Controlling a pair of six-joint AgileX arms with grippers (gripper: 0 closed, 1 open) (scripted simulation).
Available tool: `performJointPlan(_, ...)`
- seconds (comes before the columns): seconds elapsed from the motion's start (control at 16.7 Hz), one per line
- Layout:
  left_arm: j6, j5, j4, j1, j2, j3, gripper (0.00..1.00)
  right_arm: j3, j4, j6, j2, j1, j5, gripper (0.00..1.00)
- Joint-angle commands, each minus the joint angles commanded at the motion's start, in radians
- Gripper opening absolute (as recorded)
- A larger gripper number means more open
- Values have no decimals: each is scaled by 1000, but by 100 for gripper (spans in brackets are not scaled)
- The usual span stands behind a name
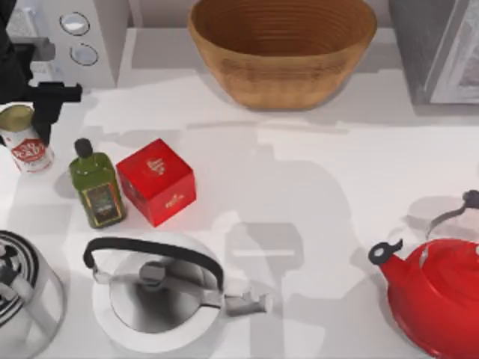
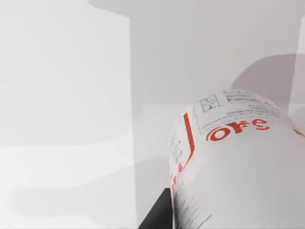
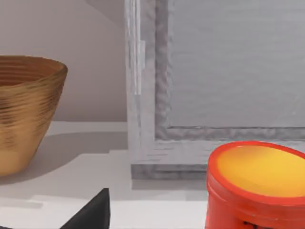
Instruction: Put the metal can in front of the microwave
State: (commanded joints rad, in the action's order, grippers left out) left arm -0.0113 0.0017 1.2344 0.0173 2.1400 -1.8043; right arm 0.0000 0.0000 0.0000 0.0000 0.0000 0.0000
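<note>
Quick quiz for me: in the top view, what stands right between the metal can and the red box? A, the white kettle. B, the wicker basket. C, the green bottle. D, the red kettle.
C: the green bottle stands between the metal can at the table's left edge and the red box.

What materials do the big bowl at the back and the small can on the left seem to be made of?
The large round brown bowl looks like woven wicker or turned wood, matte: fine ridged rings run around its walls. The small cylindrical can looks like metal under a glossy white and red printed label, with a dull gold lid; the left pincer is at it.
</note>
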Motion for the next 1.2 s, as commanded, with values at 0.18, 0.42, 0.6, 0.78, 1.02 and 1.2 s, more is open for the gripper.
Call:
performJointPlan(0.18,0,0,0,0,0,0,23,0,0,0,0,0,0,100)
performJointPlan(0.42,0,0,0,0,0,0,53,0,0,0,0,0,0,100)
performJointPlan(0.6,0,0,0,0,0,0,75,0,0,0,0,0,0,100)
performJointPlan(0.78,0,0,0,0,0,0,98,0,0,0,0,0,0,100)
performJointPlan(1.02,0,0,0,0,0,0,100,0,0,0,0,0,0,100)
performJointPlan(1.2,0,0,0,0,0,0,100,0,0,0,0,0,0,100)
